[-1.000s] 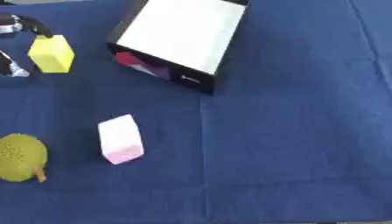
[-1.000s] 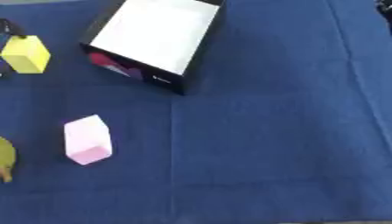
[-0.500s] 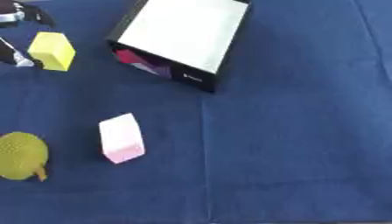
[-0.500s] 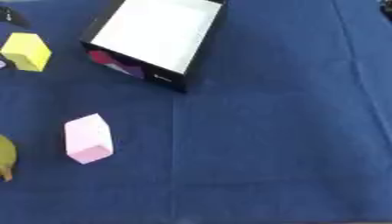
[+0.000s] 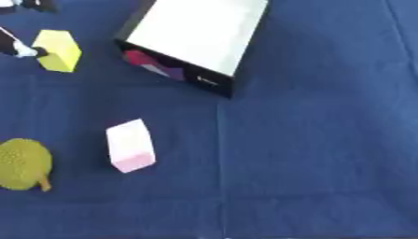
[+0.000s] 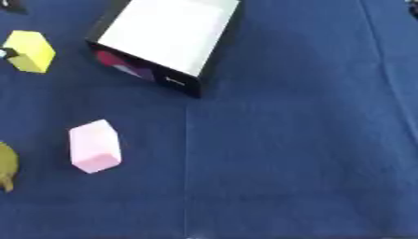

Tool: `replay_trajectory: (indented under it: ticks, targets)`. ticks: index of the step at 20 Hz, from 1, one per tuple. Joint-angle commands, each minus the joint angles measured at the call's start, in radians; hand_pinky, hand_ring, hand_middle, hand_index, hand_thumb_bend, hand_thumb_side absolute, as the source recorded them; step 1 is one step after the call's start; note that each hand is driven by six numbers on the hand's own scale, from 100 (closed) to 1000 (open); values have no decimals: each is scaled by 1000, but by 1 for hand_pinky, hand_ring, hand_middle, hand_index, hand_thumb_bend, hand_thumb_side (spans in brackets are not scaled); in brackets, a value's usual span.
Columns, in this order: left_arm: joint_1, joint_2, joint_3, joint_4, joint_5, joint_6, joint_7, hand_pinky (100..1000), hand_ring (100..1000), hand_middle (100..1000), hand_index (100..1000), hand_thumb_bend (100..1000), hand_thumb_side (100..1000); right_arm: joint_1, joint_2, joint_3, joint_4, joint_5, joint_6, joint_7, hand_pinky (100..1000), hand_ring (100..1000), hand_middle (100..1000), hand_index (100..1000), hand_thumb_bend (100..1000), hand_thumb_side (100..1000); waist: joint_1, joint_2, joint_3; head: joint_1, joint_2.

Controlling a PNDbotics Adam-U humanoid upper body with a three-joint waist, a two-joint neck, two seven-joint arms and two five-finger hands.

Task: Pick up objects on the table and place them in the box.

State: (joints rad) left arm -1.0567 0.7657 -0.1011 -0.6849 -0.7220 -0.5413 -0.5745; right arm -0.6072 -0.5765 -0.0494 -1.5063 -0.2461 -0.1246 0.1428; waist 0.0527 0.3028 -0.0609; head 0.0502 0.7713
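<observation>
A black box (image 5: 198, 38) with a white top face lies flat at the upper middle, with red and purple shapes printed on its lower-left side. A yellow block (image 5: 59, 50) rests on the blue cloth left of the box. My left hand (image 5: 18, 46) shows only at the upper left edge: it is open, one fingertip beside the block's left face, another finger (image 5: 34, 4) above and apart. A pink block (image 5: 130, 145) lies at the lower left. A yellow-green knobbly fruit (image 5: 22, 164) sits at the left edge. My right hand just shows at the top right corner.
The blue cloth (image 5: 310, 140) covers the table, with a fold line running down the middle. The right half holds little but cloth and the box's right end. The small dark shape (image 6: 413, 2) of my right hand touches the top right corner.
My left hand has moved up a little, one fingertip still beside the yellow block, which stays on the cloth. The box, pink block and fruit have not moved.
</observation>
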Motion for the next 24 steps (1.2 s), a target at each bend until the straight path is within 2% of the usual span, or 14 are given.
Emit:
replay_trajectory:
  ticks: [1,12,24]
  targets:
    - [-21,28,11,5,11,-202,-231,945,898,904,896,391,100,-17,-27,-12,-5,6,-6,1,1000,1000,1000,918,100,470,4,-1,-2,1,-7]
    - [-21,20,35,38,36,-185,-299,964,917,919,894,332,100,-24,-27,-13,-5,10,-2,-1,1000,1000,1000,917,100,470,11,19,-15,4,-30]
    - [-17,3,28,52,51,-188,-332,956,903,888,884,281,156,-25,-27,-12,-3,20,0,-2,1000,1000,1000,915,100,470,12,33,-26,9,-41]
